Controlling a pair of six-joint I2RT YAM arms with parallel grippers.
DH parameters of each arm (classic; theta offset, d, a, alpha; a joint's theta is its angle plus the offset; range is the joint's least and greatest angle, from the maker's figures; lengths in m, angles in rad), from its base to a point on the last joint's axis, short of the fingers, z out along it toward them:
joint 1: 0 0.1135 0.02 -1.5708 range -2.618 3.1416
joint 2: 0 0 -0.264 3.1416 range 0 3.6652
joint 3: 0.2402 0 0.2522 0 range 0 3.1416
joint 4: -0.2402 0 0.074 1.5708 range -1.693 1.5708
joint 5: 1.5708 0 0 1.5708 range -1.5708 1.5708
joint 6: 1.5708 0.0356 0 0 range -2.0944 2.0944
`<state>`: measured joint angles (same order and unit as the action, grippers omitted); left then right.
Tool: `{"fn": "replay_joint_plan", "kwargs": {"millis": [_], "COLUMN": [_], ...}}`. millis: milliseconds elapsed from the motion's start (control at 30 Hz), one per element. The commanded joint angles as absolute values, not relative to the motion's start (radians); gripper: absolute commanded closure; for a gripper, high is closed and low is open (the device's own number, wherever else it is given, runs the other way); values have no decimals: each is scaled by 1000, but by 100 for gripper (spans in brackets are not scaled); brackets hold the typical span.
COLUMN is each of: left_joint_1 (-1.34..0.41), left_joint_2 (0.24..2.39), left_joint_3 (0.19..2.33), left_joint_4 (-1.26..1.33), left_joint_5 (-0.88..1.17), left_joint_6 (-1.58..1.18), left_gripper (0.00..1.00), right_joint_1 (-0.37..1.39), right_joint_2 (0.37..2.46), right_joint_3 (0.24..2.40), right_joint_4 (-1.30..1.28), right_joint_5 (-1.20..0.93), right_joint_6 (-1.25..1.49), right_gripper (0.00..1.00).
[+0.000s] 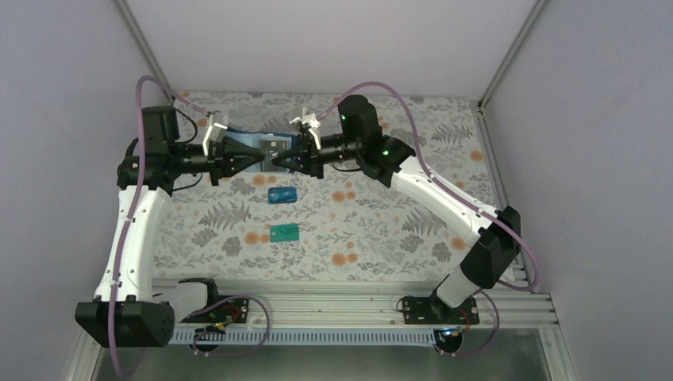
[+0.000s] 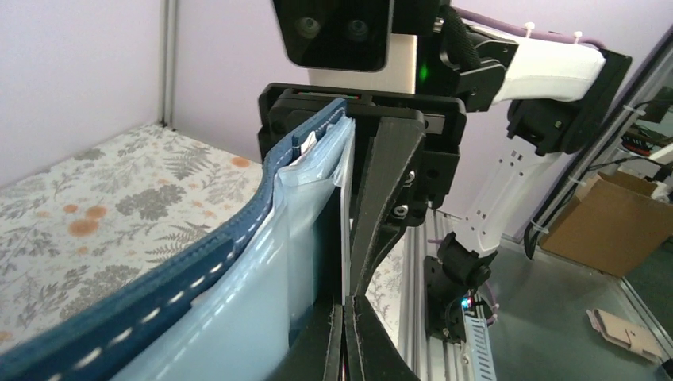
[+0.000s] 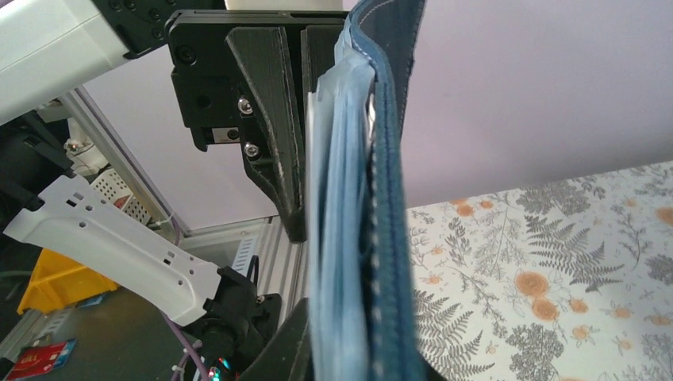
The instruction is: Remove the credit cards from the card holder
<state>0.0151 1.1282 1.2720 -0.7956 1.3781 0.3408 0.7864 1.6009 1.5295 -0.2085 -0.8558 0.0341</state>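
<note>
top external view: small dark navy-blue book-like card holder (image 1: 270,144) held in air over far part of floral-patterned table (image 1: 381,230), between both arms. right gripper (image 1: 286,161) clamped on holder's edge. left gripper (image 1: 255,159) pinched tight on what looks like third card (image 2: 343,238), seen as dark grey face between the grippers. bright blue thin card (image 1: 282,195) and teal-green thin card (image 1: 283,232) lie flat on table, apart, well below holder. judgement: two cards out; one left to draw free and set down.
</note>
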Motion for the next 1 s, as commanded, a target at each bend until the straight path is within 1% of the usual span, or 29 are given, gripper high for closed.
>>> {"fn": "replay_joint_plan", "kwargs": {"millis": [0, 200, 333, 467, 533, 567, 700, 800, 867, 900, 967], "left_joint_1": [-5, 28, 38, 40, 39, 40, 39, 40, 40, 40, 40], "left_joint_2": [1120, 1118, 1114, 1113, 1113, 1113, 1109, 1106, 1105, 1105, 1105], "left_joint_3": [1323, 1320, 1318, 1306, 1305, 1305, 1301, 1301, 1299, 1299, 1299], "left_joint_4": [-887, -878, -880, -879, -879, -880, -886, -893, -897, -898, -901], "left_joint_5": [1563, 1525, 1514, 1517, 1514, 1513, 1510, 1505, 1504, 1502, 1495], "left_joint_6": [453, 437, 440, 445, 445, 446, 455, 465, 470, 471, 477], "left_gripper": [98, 98, 98, 98, 98, 98, 97, 98, 98, 98, 98], "right_joint_1": [809, 774, 762, 747, 741, 740, 734, 730, 728, 726, 726], "right_joint_2": [1604, 1555, 1506, 1459, 1451, 1449, 1452, 1457, 1460, 1461, 1466], "right_joint_3": [1521, 1442, 1390, 1347, 1344, 1346, 1353, 1362, 1364, 1366, 1367], "right_joint_4": [-118, -119, -115, -88, -87, -87, -87, -95, -100, -100, -102], "right_joint_5": [-856, -858, -863, -855, -862, -865, -880, -889, -894, -898, -909], "right_joint_6": [29, 23, 2, 2, 3, 3, 11, 9, 9, 10, 10], "right_gripper": [81, 65, 51, 42, 42, 45, 68, 82, 93, 95, 96]}}
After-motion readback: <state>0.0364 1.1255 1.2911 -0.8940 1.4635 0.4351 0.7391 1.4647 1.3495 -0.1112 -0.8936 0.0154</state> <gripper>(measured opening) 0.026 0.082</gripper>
